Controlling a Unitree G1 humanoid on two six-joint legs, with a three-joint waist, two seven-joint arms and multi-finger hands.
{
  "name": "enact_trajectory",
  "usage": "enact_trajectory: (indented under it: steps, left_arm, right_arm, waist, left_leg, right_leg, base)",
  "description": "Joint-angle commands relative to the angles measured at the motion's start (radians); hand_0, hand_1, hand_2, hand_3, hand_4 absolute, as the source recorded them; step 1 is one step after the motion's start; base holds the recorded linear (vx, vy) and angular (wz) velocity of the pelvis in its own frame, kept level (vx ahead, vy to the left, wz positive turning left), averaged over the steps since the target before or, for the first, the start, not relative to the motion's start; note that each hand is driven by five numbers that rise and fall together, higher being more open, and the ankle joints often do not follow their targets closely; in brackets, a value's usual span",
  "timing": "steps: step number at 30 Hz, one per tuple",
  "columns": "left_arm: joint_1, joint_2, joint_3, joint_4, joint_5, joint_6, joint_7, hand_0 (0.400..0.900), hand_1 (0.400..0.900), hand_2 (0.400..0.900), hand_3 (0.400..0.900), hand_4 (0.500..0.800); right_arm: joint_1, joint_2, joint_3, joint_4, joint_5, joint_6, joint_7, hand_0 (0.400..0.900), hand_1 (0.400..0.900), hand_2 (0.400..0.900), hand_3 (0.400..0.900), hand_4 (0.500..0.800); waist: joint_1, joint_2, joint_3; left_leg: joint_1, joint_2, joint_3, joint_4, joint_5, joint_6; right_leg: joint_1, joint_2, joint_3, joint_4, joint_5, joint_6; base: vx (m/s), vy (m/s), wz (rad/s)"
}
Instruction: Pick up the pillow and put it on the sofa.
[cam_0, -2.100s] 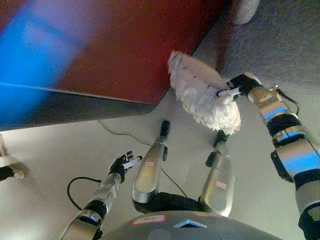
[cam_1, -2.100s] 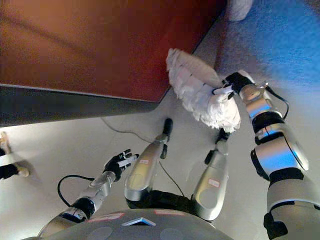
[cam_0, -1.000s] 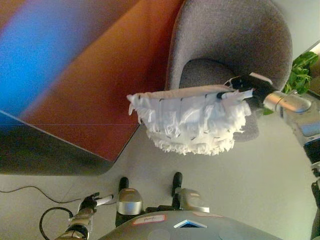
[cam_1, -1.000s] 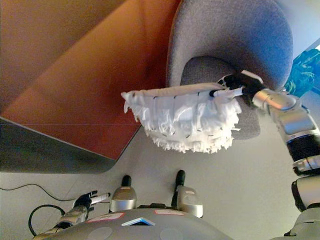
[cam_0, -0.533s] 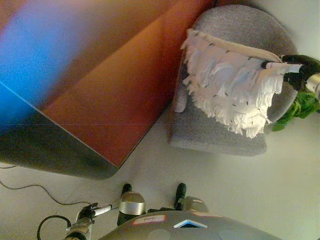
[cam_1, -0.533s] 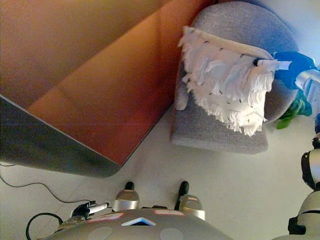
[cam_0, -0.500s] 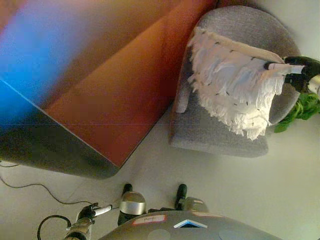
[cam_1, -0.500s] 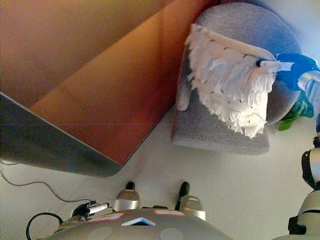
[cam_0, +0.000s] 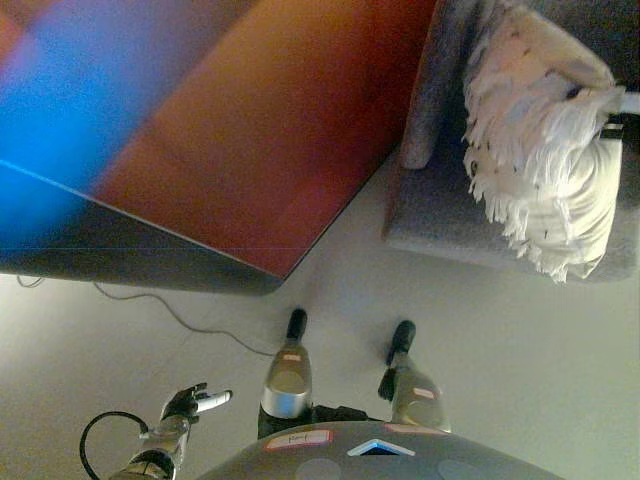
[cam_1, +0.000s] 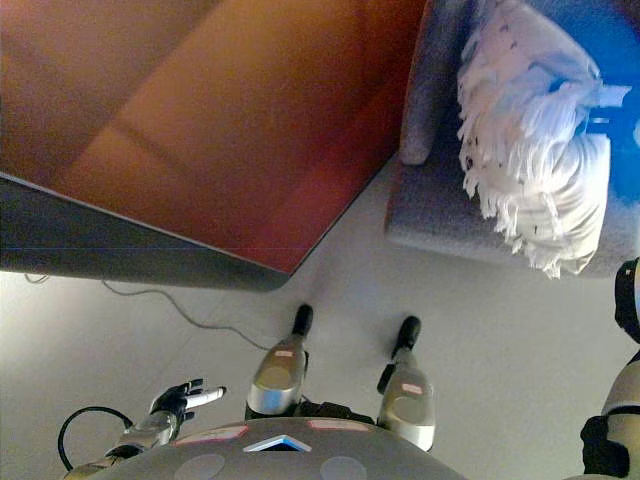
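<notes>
White, fringed pillow (cam_0: 540, 150) is held over the grey sofa (cam_0: 440, 215) at far right; the right robot hand (cam_0: 618, 115) is mostly hidden. Right eye view: the left robot hand (cam_1: 180, 398) hangs relaxed. Seat the pillow fully before letting go.

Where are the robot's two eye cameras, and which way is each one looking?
Left eye view: on the head, looking down at the floor; shows the left hand low on the left, and the white fringed pillow held over the grey sofa.
Right eye view: just beside it, facing the same way; left hand open, right hand hidden at the edge.
Both share the pillow, the sofa and the red-brown table.
</notes>
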Motion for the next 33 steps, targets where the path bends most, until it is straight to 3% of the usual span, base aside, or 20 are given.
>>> enact_trajectory:
  steps: [1,9,20,22,23,24,28,33]
  left_arm:
    - [-0.017,0.097,-0.084,0.029,-0.049,-0.023,-0.003,0.9,0.9,0.9,0.9,0.8]
    - [-0.016,0.1,-0.086,0.035,-0.063,-0.038,-0.04,0.9,0.9,0.9,0.9,0.8]
    - [-0.018,0.134,-0.065,0.046,-0.06,-0.009,-0.077,0.9,0.9,0.9,0.9,0.8]
    - [-0.019,0.141,-0.059,0.054,-0.054,0.003,-0.081,0.9,0.9,0.9,0.9,0.8]
    - [-0.018,0.145,-0.056,0.055,-0.05,0.004,-0.084,0.9,0.9,0.9,0.9,0.8]
    - [-0.016,0.148,-0.052,0.056,-0.044,0.003,-0.086,0.9,0.9,0.9,0.9,0.8]
    - [0.007,0.139,-0.047,0.055,-0.017,-0.024,-0.07,0.9,0.9,0.9,0.9,0.8]
    - [0.025,0.147,-0.034,0.067,0.023,-0.024,-0.072,0.9,0.9,0.9,0.9,0.8]
  right_arm:
    - [-0.189,-0.064,0.045,0.004,-0.013,-0.099,-0.054,0.4,0.4,0.4,0.4,0.5]
    - [-0.202,-0.13,0.051,0.06,-0.09,-0.047,-0.121,0.4,0.4,0.4,0.4,0.5]
    - [-0.179,-0.221,0.036,0.07,-0.063,-0.014,-0.137,0.4,0.4,0.4,0.4,0.5]
    - [-0.178,-0.232,0.037,0.071,-0.073,-0.023,-0.181,0.4,0.4,0.4,0.4,0.5]
    - [-0.178,-0.234,0.035,0.072,-0.084,-0.027,-0.2,0.608,0.608,0.608,0.608,0.625]
    - [-0.177,-0.237,0.034,0.074,-0.089,-0.023,-0.209,0.9,0.9,0.9,0.9,0.8]
    - [-0.152,-0.246,0.024,0.077,-0.098,0.012,-0.224,0.9,0.9,0.9,0.9,0.8]
    - [-0.131,-0.269,0.027,0.092,-0.125,0.059,-0.177,0.9,0.9,0.9,0.9,0.8]
  waist:
    - [-0.006,-0.002,-0.004]
    - [-0.035,0.029,-0.007]
    - [-0.073,-0.004,-0.047]
    - [-0.075,-0.016,-0.063]
    - [-0.076,-0.02,-0.068]
    - [-0.075,-0.024,-0.074]
    - [-0.065,-0.05,-0.099]
    - [-0.06,-0.082,-0.147]
  left_leg:
    - [-0.023,0.026,-0.022,-0.057,0.062,0.027]
    - [-0.028,0.032,0.0,-0.052,0.067,0.023]
    - [0.02,0.04,0.041,-0.05,0.056,0.02]
    - [0.036,0.04,0.046,-0.052,0.053,0.019]
    - [0.041,0.04,0.047,-0.053,0.052,0.019]
    - [0.046,0.04,0.048,-0.053,0.051,0.019]
    - [0.064,0.04,0.05,-0.048,0.042,0.021]
    - [0.1,0.043,0.061,-0.049,0.033,0.021]
  right_leg:
    - [-0.001,-0.081,0.046,0.195,-0.209,0.041]
    - [-0.04,-0.08,0.065,0.237,-0.229,0.03]
    - [0.001,-0.077,0.081,0.217,-0.224,0.036]
    - [0.022,-0.076,0.079,0.209,-0.224,0.037]
    - [0.031,-0.076,0.078,0.205,-0.224,0.038]
    - [0.039,-0.076,0.077,0.202,-0.224,0.039]
    - [0.073,-0.078,0.067,0.186,-0.22,0.043]
    - [0.128,-0.075,0.062,0.153,-0.212,0.051]
  base:
    - [-0.06,0.035,-0.03]
    - [-0.03,0.025,-0.06]
    - [0.04,0.017,-0.13]
    - [0.1,0.001,-0.02]
    - [0.07,0.002,0.0]
    - [0.05,0.005,0.02]
    - [0.06,-0.019,0.03]
    - [0.1,0.008,-0.05]
